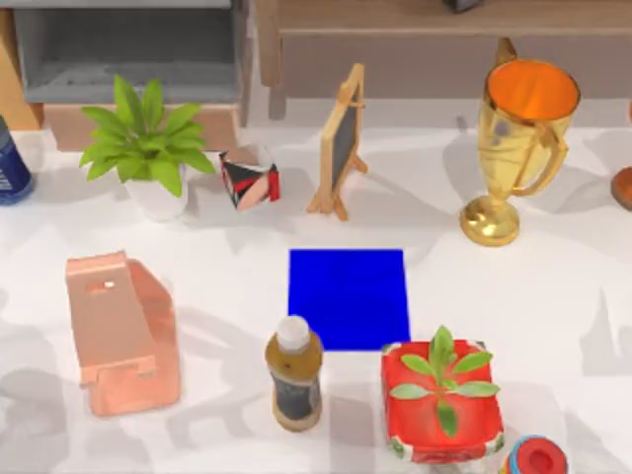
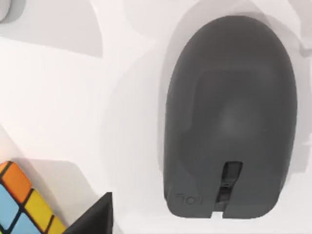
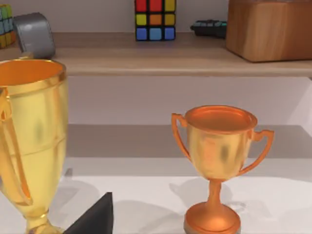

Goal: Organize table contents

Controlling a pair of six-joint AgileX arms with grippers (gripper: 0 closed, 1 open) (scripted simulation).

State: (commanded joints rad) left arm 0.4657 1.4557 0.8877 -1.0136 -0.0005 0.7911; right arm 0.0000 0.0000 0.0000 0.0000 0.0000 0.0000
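Close beneath the left wrist camera, the dark grey mouse lies flat on the white table, its scroll wheel slot showing at one end. A colourful puzzle cube sits on the table near the mouse but apart from it, and a dark wedge of the left gripper's finger pokes into that view; whether the left gripper is released or clenched cannot be told from it.

From above, the table carries a blue square mat at its middle. Just in front of the mat stand a brown white-capped bottle and a red planter with a green sprig. A salmon-coloured stand lies on the left side, a potted plant and a red, black and white cube behind it. A small easel chalkboard stands behind the mat, and a gold trophy at the back right.

The right wrist camera faces the gold trophy and a smaller copper trophy, with a shelf behind them. Whether the right gripper grasps anything cannot be told either
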